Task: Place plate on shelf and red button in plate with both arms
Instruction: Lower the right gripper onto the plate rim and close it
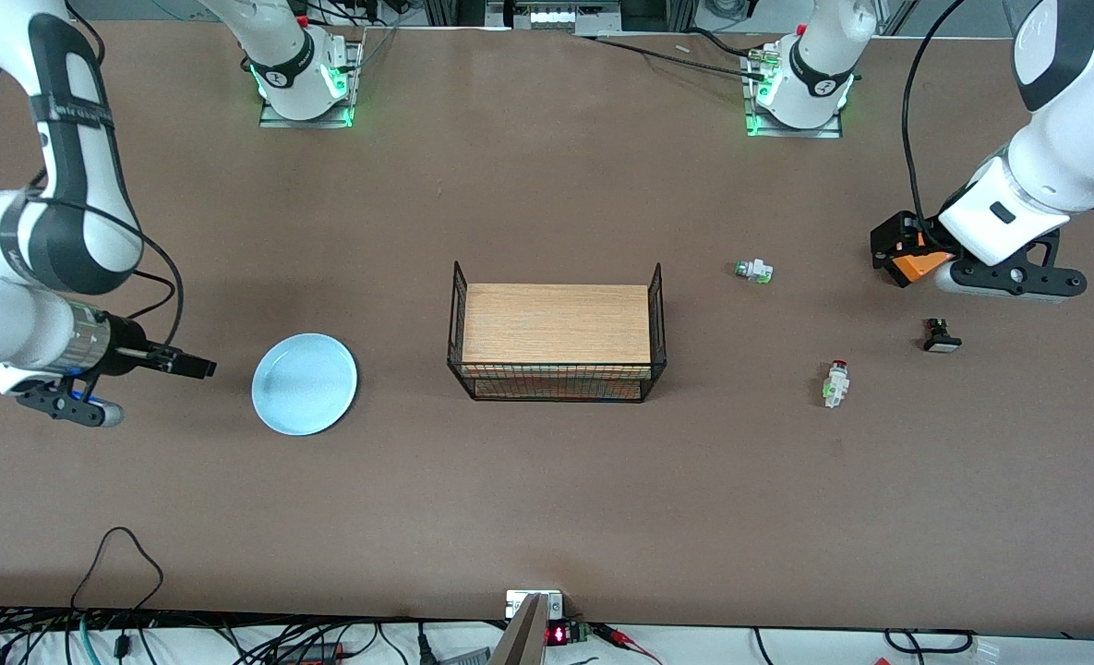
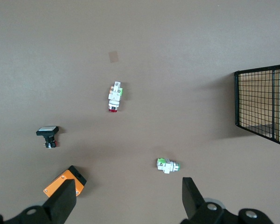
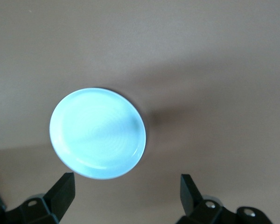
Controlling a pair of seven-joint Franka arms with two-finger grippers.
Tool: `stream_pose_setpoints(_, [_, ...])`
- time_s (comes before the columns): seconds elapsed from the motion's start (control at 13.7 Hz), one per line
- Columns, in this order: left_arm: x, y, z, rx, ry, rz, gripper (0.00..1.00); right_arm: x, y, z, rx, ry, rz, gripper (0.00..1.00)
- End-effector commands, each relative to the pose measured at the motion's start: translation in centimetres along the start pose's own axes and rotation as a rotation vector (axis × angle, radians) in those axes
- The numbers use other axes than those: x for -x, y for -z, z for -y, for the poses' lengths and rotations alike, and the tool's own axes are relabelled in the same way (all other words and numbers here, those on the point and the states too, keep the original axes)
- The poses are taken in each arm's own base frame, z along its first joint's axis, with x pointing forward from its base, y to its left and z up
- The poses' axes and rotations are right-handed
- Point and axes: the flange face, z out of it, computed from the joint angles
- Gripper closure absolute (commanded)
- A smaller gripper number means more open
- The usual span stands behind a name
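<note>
Brown tabletop (image 1: 547,517) with a wire rack (image 1: 558,334) carrying a wooden shelf at its centre. The plate (image 1: 305,383) lies flat between the rack and the edge at the right arm's end, with nothing on it. The red button (image 1: 836,383) lies on its side toward the left arm's end, red cap pointing toward the edge where the arm bases stand. Two similar parts lie near it: a green-capped switch (image 1: 754,271), nearer the bases' edge, and a black switch (image 1: 941,336) with a white cap, nearer the left arm's end. All three are well apart from each other and from the rack.

Right hand (image 1: 198,368): beside the plate, fingers spread wide, holding nothing. Left hand (image 1: 890,251), over an orange block: above the tabletop between the green-capped and black switches, fingers spread wide, holding nothing. Bare tabletop separates the right hand from the plate.
</note>
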Motion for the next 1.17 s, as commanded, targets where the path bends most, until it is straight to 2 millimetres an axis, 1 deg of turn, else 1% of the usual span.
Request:
stream_pose_setpoints(0.0, [-0.2,0.5,0.0,0.02,-0.019,0.006,0.0,-1.0,-3.1,0.8,-0.012,0.028,-0.009,0.0])
stream_pose_setpoints(0.07, [-0.2,0.5,0.0,0.02,-0.019,0.006,0.0,-1.4,-4.3,1.3,-0.015,0.034,-0.019,0.0])
stream_pose_setpoints(0.37, [-0.3,0.4,0.0,0.02,-0.019,0.007,0.0,-3.0,-8.7,1.8,-0.017,0.077,-0.079,0.0])
stream_pose_setpoints(0.44, [-0.2,0.5,0.0,0.02,-0.019,0.006,0.0,-3.2,-9.4,2.0,-0.019,0.093,-0.084,0.0])
stream_pose_setpoints(0.73, [-0.3,0.4,0.2,0.02,-0.016,0.007,0.0,-4.1,-12.5,1.6,-0.016,0.139,-0.115,0.0])
stream_pose_setpoints(0.88, [-0.3,0.4,0.3,0.02,-0.013,0.007,0.0,-4.3,-14.1,2.0,-0.014,0.169,-0.135,0.0])
stream_pose_setpoints(0.95, [-0.3,0.4,0.2,0.02,-0.016,0.007,0.0,-4.3,-14.6,2.0,-0.013,0.172,-0.135,0.0])
stream_pose_setpoints(1.02, [-0.3,0.4,0.3,0.02,-0.014,0.007,0.0,-4.2,-14.8,2.5,-0.011,0.18,-0.139,0.0])
stream_pose_setpoints(1.1, [-0.3,0.5,0.4,0.021,-0.011,0.004,0.0,-3.8,-15.3,3.5,-0.005,0.199,-0.14,0.0])
